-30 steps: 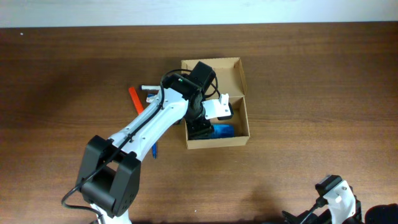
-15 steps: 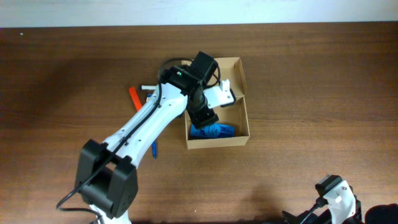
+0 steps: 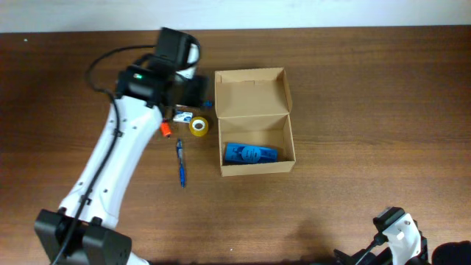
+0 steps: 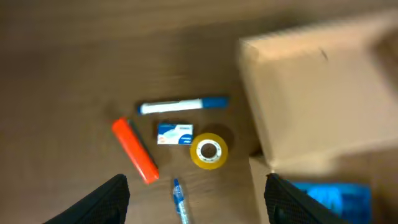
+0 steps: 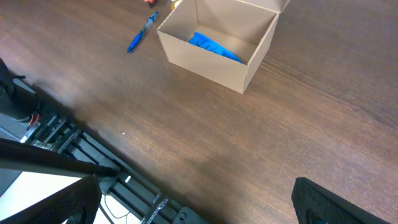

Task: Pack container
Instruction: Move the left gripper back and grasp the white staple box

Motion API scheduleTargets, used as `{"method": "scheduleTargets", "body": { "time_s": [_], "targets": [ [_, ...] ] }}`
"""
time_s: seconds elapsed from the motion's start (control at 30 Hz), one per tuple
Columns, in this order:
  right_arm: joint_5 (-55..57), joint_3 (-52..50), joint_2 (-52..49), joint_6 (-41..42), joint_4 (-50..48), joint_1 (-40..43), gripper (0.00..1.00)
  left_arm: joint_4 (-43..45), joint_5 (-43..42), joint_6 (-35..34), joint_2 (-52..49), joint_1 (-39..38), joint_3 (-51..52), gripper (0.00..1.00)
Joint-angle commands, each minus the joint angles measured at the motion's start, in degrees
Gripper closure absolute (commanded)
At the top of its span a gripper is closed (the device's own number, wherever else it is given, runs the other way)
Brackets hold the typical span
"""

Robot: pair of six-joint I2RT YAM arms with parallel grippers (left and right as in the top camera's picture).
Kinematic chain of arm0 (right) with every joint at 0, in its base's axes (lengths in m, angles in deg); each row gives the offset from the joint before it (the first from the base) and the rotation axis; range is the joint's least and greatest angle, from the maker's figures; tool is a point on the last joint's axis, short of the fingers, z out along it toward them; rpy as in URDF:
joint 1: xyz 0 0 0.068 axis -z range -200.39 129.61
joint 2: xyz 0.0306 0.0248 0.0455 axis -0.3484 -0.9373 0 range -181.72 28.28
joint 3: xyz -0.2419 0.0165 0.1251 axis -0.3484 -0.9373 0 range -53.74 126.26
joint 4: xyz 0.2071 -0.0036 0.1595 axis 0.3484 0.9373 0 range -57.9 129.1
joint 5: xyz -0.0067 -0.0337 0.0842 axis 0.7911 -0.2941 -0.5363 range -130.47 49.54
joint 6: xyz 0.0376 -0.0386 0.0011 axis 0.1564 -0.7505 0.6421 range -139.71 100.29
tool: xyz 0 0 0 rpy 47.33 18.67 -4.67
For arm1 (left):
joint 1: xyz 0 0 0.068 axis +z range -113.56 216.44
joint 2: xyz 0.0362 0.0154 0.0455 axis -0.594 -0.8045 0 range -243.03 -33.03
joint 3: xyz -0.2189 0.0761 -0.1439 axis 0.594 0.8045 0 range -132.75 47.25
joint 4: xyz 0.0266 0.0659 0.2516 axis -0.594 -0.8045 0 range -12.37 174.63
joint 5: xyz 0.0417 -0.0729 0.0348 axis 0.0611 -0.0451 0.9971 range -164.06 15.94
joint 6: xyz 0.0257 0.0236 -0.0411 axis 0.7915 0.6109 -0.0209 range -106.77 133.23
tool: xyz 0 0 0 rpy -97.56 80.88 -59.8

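The container (image 3: 288,140) is a tan cardboard box, open, with its flap lid (image 3: 250,92) standing at the back. A blue packet (image 3: 250,154) lies inside. My left gripper (image 3: 196,91) is open and empty, hovering left of the lid above the loose items. The left wrist view shows a yellow tape roll (image 4: 209,151), a small white and blue box (image 4: 175,133), an orange marker (image 4: 135,159), a white marker with a blue cap (image 4: 183,105) and a blue pen (image 4: 180,202) between my open fingers (image 4: 199,205). My right gripper (image 5: 199,205) is open and empty, far from the container (image 5: 205,59).
The tape roll (image 3: 199,126), orange marker (image 3: 166,129) and blue pen (image 3: 180,163) lie on the brown table just left of the box. The right arm (image 3: 397,234) sits at the table's front right edge, over a dark frame (image 5: 74,155).
My left gripper has pulled up out of the box and swung left and back over the loose items. The blue packet stays in the box. The right arm has not moved.
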Motion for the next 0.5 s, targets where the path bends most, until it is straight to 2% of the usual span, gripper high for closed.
{"method": "scheduleTargets", "body": {
  "time_s": [0.0,0.1,0.13,0.17,0.2,0.23,0.47],
  "targets": [
    [0.46,-0.04,-0.42,0.68,-0.13,-0.31,0.01,-0.11,0.09,-17.11,0.39,2.23,-0.5,0.31],
    [0.46,-0.04,-0.42,0.68,-0.13,-0.31,0.01,-0.02,0.09,-24.52,-0.63,3.04,0.09,0.31],
    [0.46,-0.04,-0.42,0.68,-0.13,-0.31,0.01,0.31,-0.02,-26.45,-1.25,3.04,0.09,0.26],
    [0.46,-0.04,-0.42,0.68,-0.13,-0.31,0.01,1.46,-0.48,-26.6,-1.95,3.04,0.09,0.14],
    [0.46,-0.04,-0.42,0.68,-0.13,-0.31,0.01,2.69,-1.33,-26.62,-2.38,3.04,0.09,0.13],
    [0.46,-0.04,-0.42,0.68,-0.13,-0.31,0.01,2.91,-2.93,-26.6,-2.71,3.02,0.09,0.0],
    [0.46,-0.04,-0.42,0.68,-0.13,-0.31,0.01,4.57,-3.54,-29.4,-2.97,2.78,0.09,0.0]
  ]
}}
